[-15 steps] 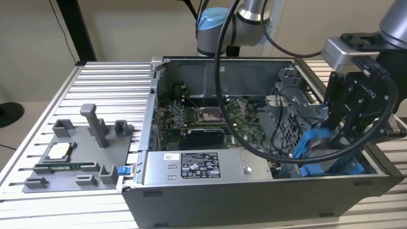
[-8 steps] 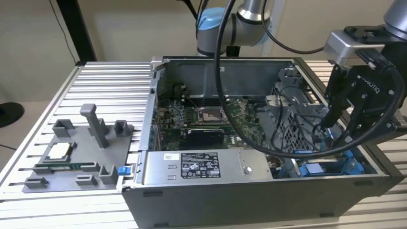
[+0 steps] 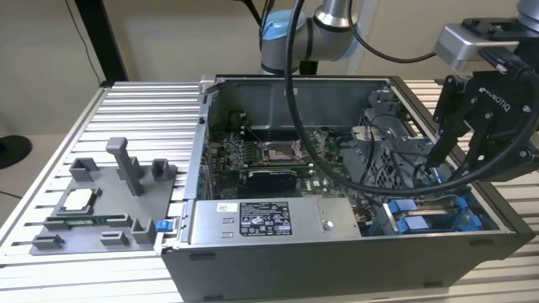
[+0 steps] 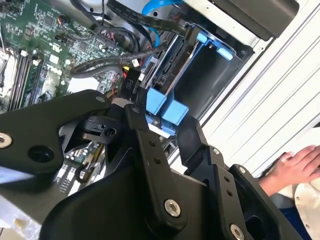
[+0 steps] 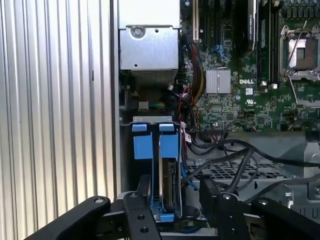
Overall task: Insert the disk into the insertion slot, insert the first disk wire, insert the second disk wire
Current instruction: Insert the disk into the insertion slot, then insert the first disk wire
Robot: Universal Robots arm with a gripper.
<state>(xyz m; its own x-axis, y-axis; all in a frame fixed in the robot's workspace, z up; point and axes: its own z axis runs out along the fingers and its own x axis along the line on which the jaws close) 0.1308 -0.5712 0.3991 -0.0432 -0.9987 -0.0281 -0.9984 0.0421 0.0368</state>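
So the disk (image 5: 171, 182) is standing on edge in the insertion slot (image 5: 150, 121), blue carrier tabs showing, down around 4 o'clock of the open PC case (image 3: 337, 259) in the exterior view. The tool (image 5: 175, 192) is open, one finger either side of the disk; can't tell if they touch it. Loose black cables (image 5: 215, 146) run just beside the slot. The case sits on the ribbed counter (image 3: 143, 113).

The exterior view overlooks the computer case (image 3: 337, 259); both wrist views closely face its insertion slot (image 5: 145, 145) (image 4: 215, 47).
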